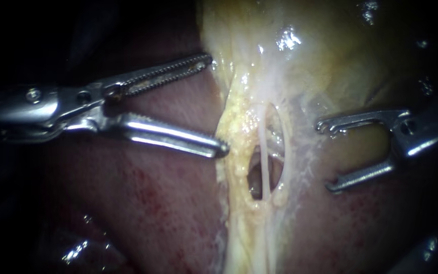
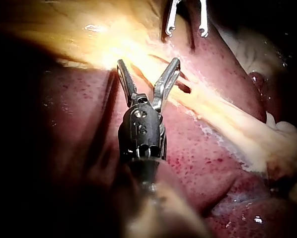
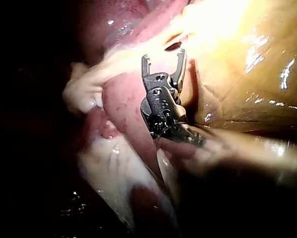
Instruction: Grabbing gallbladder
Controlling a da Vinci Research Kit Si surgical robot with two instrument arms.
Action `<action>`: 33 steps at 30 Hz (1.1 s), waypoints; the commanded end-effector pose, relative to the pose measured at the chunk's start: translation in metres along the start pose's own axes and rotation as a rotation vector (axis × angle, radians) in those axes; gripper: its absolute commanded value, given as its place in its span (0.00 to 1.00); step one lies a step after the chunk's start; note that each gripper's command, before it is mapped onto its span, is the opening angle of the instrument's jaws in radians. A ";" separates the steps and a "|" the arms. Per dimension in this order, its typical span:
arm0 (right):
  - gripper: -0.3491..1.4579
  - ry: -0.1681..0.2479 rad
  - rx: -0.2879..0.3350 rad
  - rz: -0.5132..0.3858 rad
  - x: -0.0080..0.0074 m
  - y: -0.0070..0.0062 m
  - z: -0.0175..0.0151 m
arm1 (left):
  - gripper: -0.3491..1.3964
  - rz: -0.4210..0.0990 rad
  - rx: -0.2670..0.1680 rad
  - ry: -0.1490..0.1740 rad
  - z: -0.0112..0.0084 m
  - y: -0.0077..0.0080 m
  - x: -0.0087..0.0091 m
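Nearest you lies the dark red, speckled liver (image 1: 153, 213). Over it your left instrument (image 1: 218, 104) has its serrated jaws spread wide, holding nothing, tips at the fatty yellow edge. Your right instrument (image 1: 325, 156) is likewise agape and empty. Beyond is the pale yellow, glistening gallbladder sac (image 1: 330, 56). It is probably soft, slick and easily torn, so take a broad bite of its wall. No container shows.

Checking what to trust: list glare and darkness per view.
Endoscope view: glare on the gallbladder, darkness around the shaft of the left instrument. Left wrist view: tissue ahead of its jaws washed out. Right wrist view: glare beyond the right instrument, darkness behind it.
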 end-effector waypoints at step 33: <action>0.53 0.000 0.000 0.006 0.0000 0.0000 0.0001 | 0.29 -0.138 -0.009 0.093 0.0035 -0.0012 0.0021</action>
